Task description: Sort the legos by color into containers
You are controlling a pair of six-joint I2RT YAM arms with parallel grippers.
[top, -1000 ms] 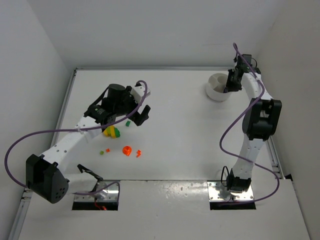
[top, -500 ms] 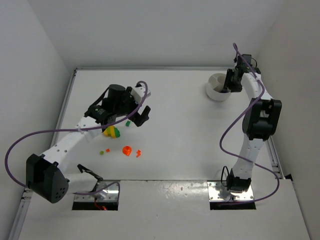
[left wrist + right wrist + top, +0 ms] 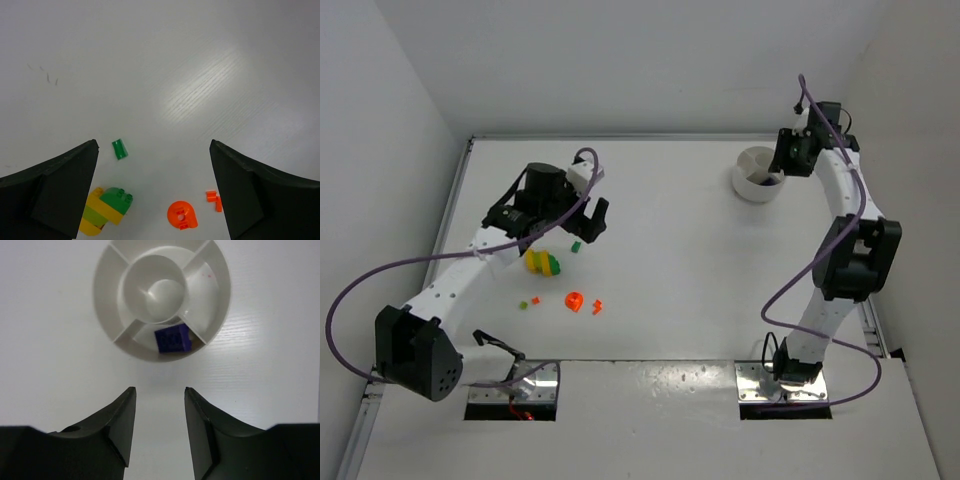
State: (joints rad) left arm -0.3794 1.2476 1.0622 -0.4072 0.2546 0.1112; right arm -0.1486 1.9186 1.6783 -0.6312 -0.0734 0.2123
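Left arm: left fingers are spread wide with nothing between them, hanging over the white surface. A small green brick lies flat close beside one finger, well off the midline of the gap. Nearer the arm's base sit a yellow-and-green stack, an orange round piece and a small orange bit, all apart from one another.

Right arm: right fingers are partly apart and empty, poised over bare surface just short of the divided dish. One blue brick lies in the dish section nearest those fingers. The other sections and the centre well look bare.

Judgement: the green brick is the next pick.
- Shift sideways until it sits centred in the gap.
- Turn the wrist so the pads meet its long sides.
- Come straight down and close gently.

The brick is tiny and light, so an off-centre close will likely flick or tip it. Keep clear of the stack nearby. Carry the brick to a section other than the blue one.
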